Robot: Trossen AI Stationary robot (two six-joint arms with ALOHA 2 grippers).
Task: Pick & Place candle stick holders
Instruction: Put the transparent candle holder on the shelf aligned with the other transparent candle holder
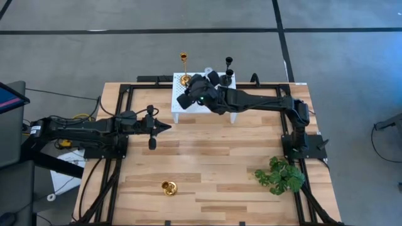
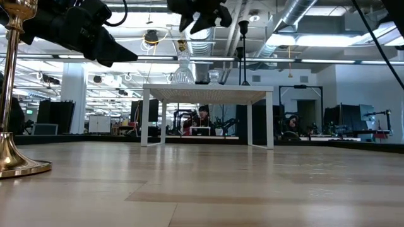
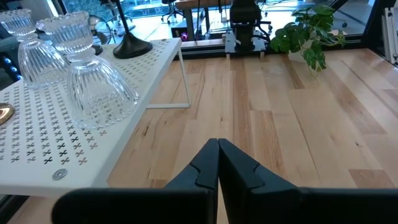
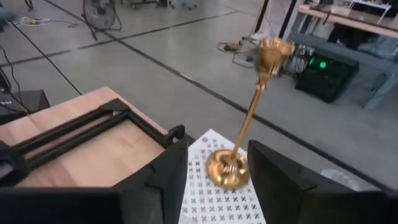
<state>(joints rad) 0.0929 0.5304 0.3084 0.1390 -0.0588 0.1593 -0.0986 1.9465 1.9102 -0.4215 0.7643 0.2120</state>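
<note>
the right arm (image 1: pixel 251 98) hides the clear glass holders (image 3: pixel 74 68) from above; the low view's edge crops a gold holder (image 2: pixel 16 94).

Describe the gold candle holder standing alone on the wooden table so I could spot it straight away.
Start at the light wooden table and look along its near edge, far from the white perforated platform. The shiny gold candle stick holder with a round base stands there by itself. The other gold one stands on the platform, and the green leafy plant sits toward the opposite corner.
</note>
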